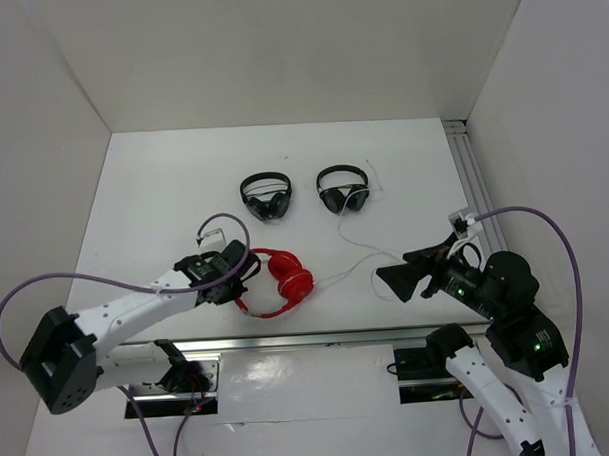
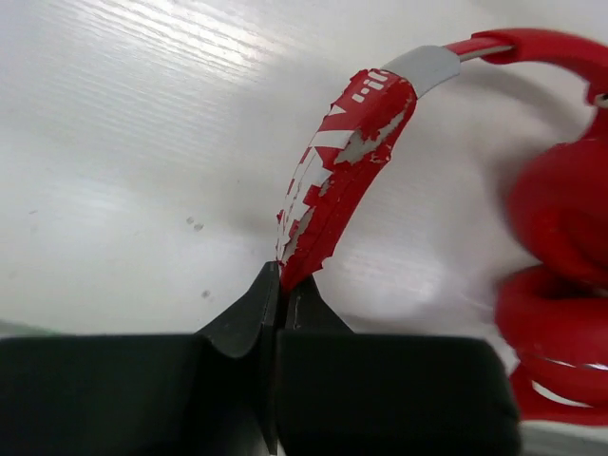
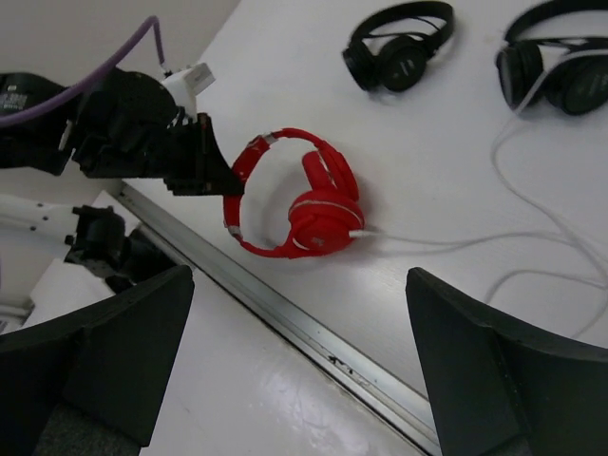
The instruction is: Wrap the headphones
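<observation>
The red headphones (image 1: 289, 277) lie on the white table near its front edge, cups folded together. Their headband padding is peeling (image 2: 337, 180). They also show in the right wrist view (image 3: 318, 209). My left gripper (image 1: 242, 274) is shut on the headband's left side, the jaws pinching its edge (image 2: 282, 277). The thin white cable (image 1: 358, 268) leaves the right cup (image 3: 446, 237), runs right and curls up toward the back. My right gripper (image 1: 398, 278) is open and empty (image 3: 300, 275), raised to the right of the headphones, above the cable's loop.
Two smaller black headphones (image 1: 266, 196) (image 1: 343, 190) lie behind the red pair; they also show in the right wrist view (image 3: 399, 43) (image 3: 560, 66). A metal rail (image 1: 338, 337) runs along the table's front edge. White walls enclose the left, back and right.
</observation>
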Controlling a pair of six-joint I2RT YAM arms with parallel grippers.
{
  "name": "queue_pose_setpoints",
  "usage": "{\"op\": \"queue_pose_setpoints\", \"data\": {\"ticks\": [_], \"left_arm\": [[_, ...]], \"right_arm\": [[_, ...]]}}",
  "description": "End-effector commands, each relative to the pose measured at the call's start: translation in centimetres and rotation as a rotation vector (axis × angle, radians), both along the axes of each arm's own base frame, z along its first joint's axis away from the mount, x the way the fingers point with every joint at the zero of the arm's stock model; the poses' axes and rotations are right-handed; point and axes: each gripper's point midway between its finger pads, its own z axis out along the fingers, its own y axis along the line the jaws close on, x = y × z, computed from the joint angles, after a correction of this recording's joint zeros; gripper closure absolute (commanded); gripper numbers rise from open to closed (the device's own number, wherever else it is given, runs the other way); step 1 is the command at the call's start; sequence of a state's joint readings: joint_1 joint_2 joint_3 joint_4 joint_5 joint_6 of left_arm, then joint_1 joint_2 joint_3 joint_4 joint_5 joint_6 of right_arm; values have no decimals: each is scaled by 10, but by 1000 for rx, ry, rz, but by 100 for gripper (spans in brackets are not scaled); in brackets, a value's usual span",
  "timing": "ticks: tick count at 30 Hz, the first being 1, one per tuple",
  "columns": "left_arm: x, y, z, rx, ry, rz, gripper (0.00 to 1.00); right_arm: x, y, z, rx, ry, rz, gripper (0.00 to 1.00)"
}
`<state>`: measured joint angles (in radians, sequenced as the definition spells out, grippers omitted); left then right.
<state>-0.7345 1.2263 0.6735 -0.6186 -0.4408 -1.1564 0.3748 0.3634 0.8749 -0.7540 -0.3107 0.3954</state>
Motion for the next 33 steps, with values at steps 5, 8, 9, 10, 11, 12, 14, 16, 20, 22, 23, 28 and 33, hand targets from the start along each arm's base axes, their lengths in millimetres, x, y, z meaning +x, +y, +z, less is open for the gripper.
{"op": "queue_pose_setpoints", "data": {"ticks": [5,8,9,10,11,12,14,16,20,22,23,28,33], "left_arm": [[-6,23,129,-6,-209,-77,100],[-10,33,183,-24,-302,-134,100],[-11,34,194,-24,-314,-147,100],[-16,40,205,-6,-324,-180,100],[-16,40,229,-31,-371,-189,100],[-17,42,240,-32,-388,-202,100],[-21,46,265,-42,-428,-235,100],[-21,47,278,-39,-454,-256,100],[-25,53,302,-50,-503,-273,100],[-24,52,307,-50,-512,-278,100],[-24,52,312,-58,-524,-276,100],[-25,51,325,-73,-550,-292,100],[-29,45,342,-125,-579,-321,100]], "right_arm": [[-32,33,63,117,-342,295,0],[-39,41,76,142,-444,370,0],[-38,41,85,150,-497,374,0],[-40,42,90,160,-516,383,0],[-35,44,88,160,-512,383,0],[-34,43,94,165,-542,371,0],[-24,45,91,157,-536,360,0],[-9,47,91,155,-521,332,0],[18,49,81,140,-454,277,0],[27,52,79,144,-432,267,0],[29,52,77,142,-423,267,0],[43,60,64,158,-358,274,0],[40,73,52,177,-350,366,0]]}}
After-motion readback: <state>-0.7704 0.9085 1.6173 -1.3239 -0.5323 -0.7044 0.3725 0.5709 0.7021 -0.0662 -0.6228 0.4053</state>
